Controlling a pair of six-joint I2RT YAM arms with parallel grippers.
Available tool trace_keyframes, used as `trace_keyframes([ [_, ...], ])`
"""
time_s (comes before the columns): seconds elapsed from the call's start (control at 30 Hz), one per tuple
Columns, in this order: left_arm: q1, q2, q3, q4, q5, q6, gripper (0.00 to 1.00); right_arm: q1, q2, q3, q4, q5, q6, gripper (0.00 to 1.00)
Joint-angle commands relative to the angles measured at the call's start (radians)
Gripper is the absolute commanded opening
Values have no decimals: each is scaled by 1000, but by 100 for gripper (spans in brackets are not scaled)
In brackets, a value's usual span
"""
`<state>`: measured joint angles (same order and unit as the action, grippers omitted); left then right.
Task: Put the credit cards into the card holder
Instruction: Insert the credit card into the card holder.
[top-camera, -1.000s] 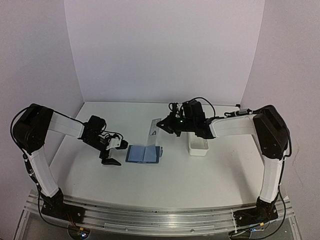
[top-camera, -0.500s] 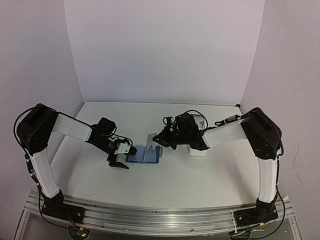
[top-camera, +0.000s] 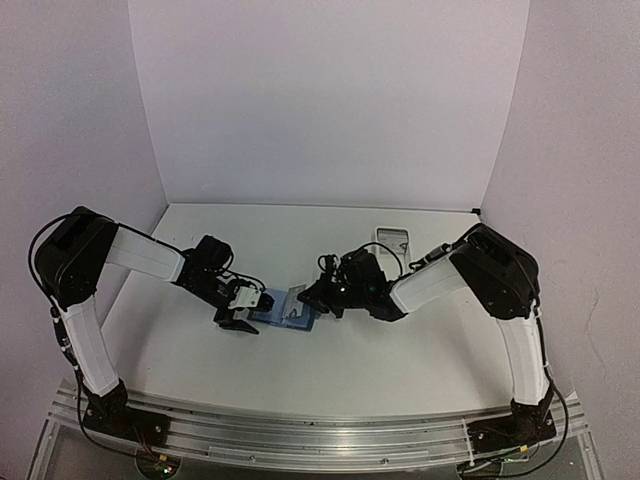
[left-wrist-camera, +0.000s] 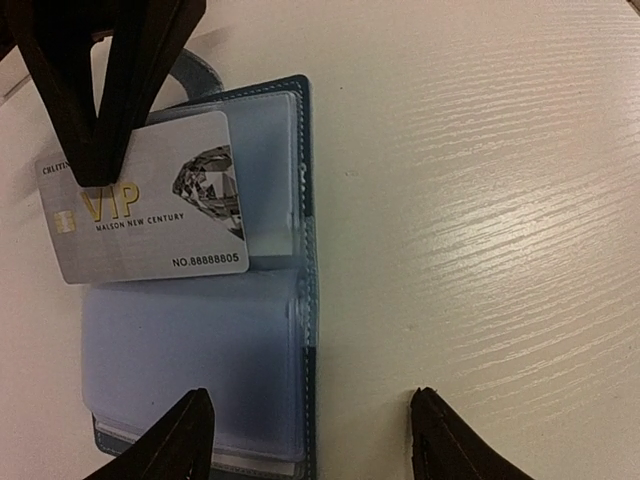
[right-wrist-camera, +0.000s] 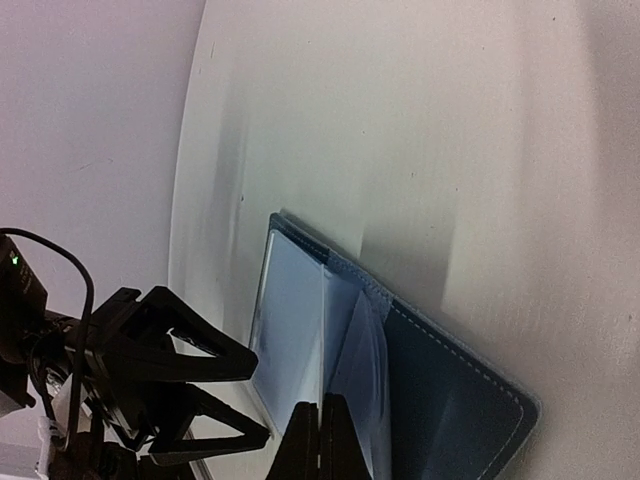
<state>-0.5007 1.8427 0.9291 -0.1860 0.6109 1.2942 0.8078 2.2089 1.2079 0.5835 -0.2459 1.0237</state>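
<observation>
The blue card holder (top-camera: 283, 309) lies open on the table, its clear pockets up; it also shows in the left wrist view (left-wrist-camera: 200, 340) and the right wrist view (right-wrist-camera: 440, 390). My right gripper (top-camera: 314, 300) is shut on a silver VIP credit card (left-wrist-camera: 145, 205) and holds it tilted over the holder's right half, its lower edge at a pocket. In the right wrist view the gripper (right-wrist-camera: 321, 440) pinches the card edge-on. My left gripper (left-wrist-camera: 315, 440) is open and low, straddling the holder's near edge, one finger over the holder and the other over the table.
A long white tray (top-camera: 392, 238) stands at the back right, behind my right arm. The walls enclose the table at the back and on both sides. My left gripper (right-wrist-camera: 170, 375) shows just beyond the holder in the right wrist view.
My right gripper has moved left and down with the card, from near the white tray to over the holder. My left gripper has moved right, up to the holder's edge.
</observation>
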Motion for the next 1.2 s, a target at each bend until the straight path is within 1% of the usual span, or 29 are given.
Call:
trace_keyframes([
  [0.0, 2, 56, -12, -92, -73, 33, 67, 7, 31, -14, 92, -14, 35, 0],
  [0.17, 2, 65, -9, -108, -86, 28, 64, 7, 39, -33, 170, -31, 60, 0],
  [0.2, 3, 61, 1, -105, -91, -4, 63, 7, 34, -31, 171, -29, 58, 0],
  [0.23, 13, 48, 44, -118, -78, -53, 64, 7, 22, -40, 170, -17, 64, 0],
  [0.3, 35, 25, 101, -193, -7, -77, 67, 7, 12, -54, 172, 4, 75, 0],
  [0.33, 57, 10, 158, -249, 47, -73, 70, 7, 8, -60, 170, 9, 81, 0],
  [0.37, 69, -5, 194, -305, 94, -46, 75, 7, 8, -58, 167, 9, 80, 0],
  [0.4, 75, -10, 228, -324, 104, -27, 82, 7, 9, -57, 157, 10, 79, 0],
  [0.5, 80, 24, 275, -313, 71, 27, 93, 6, 9, -55, 139, 16, 78, 0],
  [0.57, 84, 82, 323, -297, 45, 16, 93, 7, 9, -52, 121, 19, 76, 0],
  [0.63, 86, 130, 375, -291, 31, -40, 93, 6, 5, -51, 103, 24, 72, 0],
  [0.67, 93, 180, 421, -304, 34, -108, 91, 5, 1, -48, 85, 31, 66, 0],
  [0.7, 99, 247, 517, -336, 45, -216, 86, 7, -9, -40, 39, 40, 43, 0],
  [0.73, 100, 255, 544, -333, 40, -237, 86, 6, -12, -39, 27, 41, 36, 0],
  [0.83, 100, 330, 647, -345, 5, -523, 78, 4, -11, -39, 3, 44, 24, 0],
  [0.87, 100, 341, 663, -375, 10, -558, 77, 4, -12, -39, 3, 45, 23, 0],
  [0.9, 99, 361, 683, -397, 10, -630, 76, 4, -11, -37, 2, 45, 21, 0],
  [0.93, 100, 369, 692, -410, 10, -666, 76, 4, -10, -35, 1, 44, 19, 0],
  [1.0, 100, 383, 715, -482, 21, -806, 76, -1, -12, -29, -7, 43, 6, 0],
  [1.07, 110, 384, 722, -539, 37, -916, 80, -3, -12, -28, -8, 41, 2, 0],
  [1.1, 141, 380, 721, -588, 91, -1038, 83, -4, -9, -28, -8, 41, 1, 0],
  [1.17, 185, 366, 700, -607, 167, -1166, 85, -5, 0, -28, -7, 37, 2, 0],
])
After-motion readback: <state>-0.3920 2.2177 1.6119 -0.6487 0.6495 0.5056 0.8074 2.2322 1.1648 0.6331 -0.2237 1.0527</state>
